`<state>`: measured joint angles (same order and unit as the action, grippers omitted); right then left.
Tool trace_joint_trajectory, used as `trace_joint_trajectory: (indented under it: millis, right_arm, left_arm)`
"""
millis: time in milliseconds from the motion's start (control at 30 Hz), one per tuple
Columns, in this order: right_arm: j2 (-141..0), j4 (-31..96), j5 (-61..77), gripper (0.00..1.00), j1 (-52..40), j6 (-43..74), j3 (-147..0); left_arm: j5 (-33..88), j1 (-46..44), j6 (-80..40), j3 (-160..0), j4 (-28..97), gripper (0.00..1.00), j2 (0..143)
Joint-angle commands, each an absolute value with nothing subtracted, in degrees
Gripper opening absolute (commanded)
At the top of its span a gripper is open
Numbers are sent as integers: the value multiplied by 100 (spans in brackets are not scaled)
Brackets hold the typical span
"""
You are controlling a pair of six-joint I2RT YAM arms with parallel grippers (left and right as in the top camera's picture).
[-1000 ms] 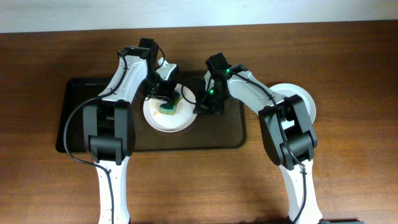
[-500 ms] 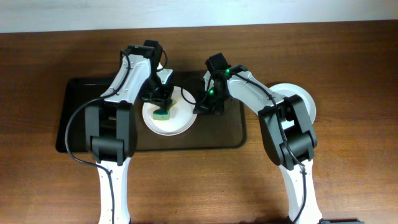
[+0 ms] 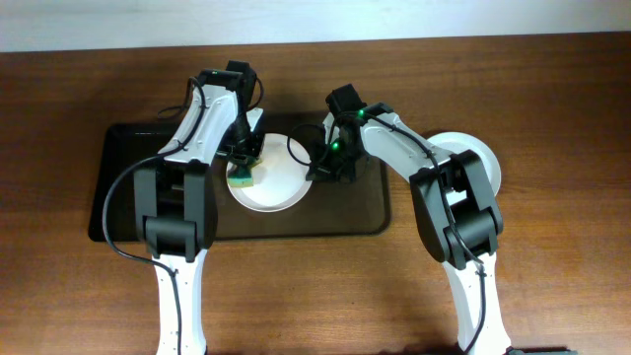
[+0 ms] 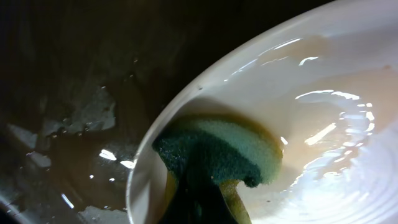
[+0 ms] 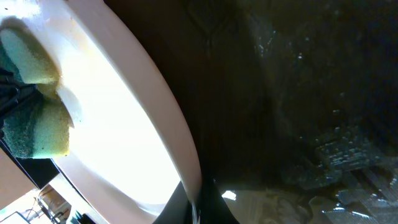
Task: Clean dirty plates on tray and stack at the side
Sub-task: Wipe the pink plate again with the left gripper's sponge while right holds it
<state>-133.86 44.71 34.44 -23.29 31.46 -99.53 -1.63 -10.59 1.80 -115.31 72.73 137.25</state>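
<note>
One plate (image 3: 278, 185) sits on the tray (image 3: 128, 202); left claw (image 3: 243, 171) is clamped on a sponge (image 3: 241, 178) at its left rim, right claw (image 3: 316, 170) clamped on the opposite rim.

A white plate (image 3: 278, 189) sits on the dark-brown tray (image 3: 128, 202). The left gripper (image 3: 243, 164) pins a green-yellow sponge (image 3: 241, 178) at its 9 o'clock edge, and the right gripper (image 3: 317, 170) clasps its 3 o'clock rim. A second white plate (image 3: 483, 155) lies on the table at the tray's 3 o'clock.

Brown wooden table (image 3: 552, 286), pale wall (image 3: 99, 25) behind
</note>
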Motion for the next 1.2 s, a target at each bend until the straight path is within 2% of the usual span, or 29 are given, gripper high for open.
trace_joint_trajectory:
  millis: [0,33,100,200,233,333,433,567,633,767,900,967,1033,1133,1167]
  right_arm:
    - [-13749,4519,3004,4,-2285,3177,-9749]
    - [-13749,4519,3004,4,-2285,3177,-9749]
    - [-13749,4519,3004,4,-2285,3175,-9749]
    - [-13749,4519,3004,4,-2285,3177,-9749]
    - [-13749,4519,3004,4,-2285,3177,-9749]
    - [-13749,4519,3004,4,-2285,3177,-9749]
    - [-13749,4517,3002,4,-2285,3177,-9749]
    - [-13749,4517,3002,4,-2285,3175,-9749]
    - [-13749,4517,3004,4,-2285,3175,-9749]
    - [-13749,4519,3004,4,-2285,3177,-9749]
    - [-13749,4517,3004,4,-2285,3177,-9749]
    - [-13749,4519,3004,4,-2285,3177,-9749]
    - [-13749,4519,3002,4,-2285,3175,-9749]
    - [-13749,4515,3000,4,-2285,3177,-9749]
    - [-13749,4512,3000,4,-2285,3177,-9749]
  left_arm:
    - [266,-980,495,-11469,7323,1,13917]
    - [1131,-980,1031,-11467,7297,1,13917]
    - [2093,-969,1599,-11467,7231,1,13917]
    - [2241,-967,1695,-11469,6901,1,13917]
    - [2021,-963,1490,-11469,6770,1,13917]
    - [237,-958,388,-11476,6584,1,13917]
    - [-947,-1039,178,-11476,6976,1,13917]
    - [-1140,-1116,60,-11476,7428,1,13917]
    - [-644,-1125,93,-11474,7557,1,13917]
    - [1839,-1120,1538,-11474,7570,1,13917]
    - [1815,-1120,1505,-11474,6845,1,13917]
    - [1511,-1120,991,-11474,6235,1,13917]
    - [519,-1120,556,-11474,5843,1,13917]
    - [-1007,-1153,515,-11474,5883,1,13917]
    - [-1164,-1160,515,-11474,5966,1,13917]
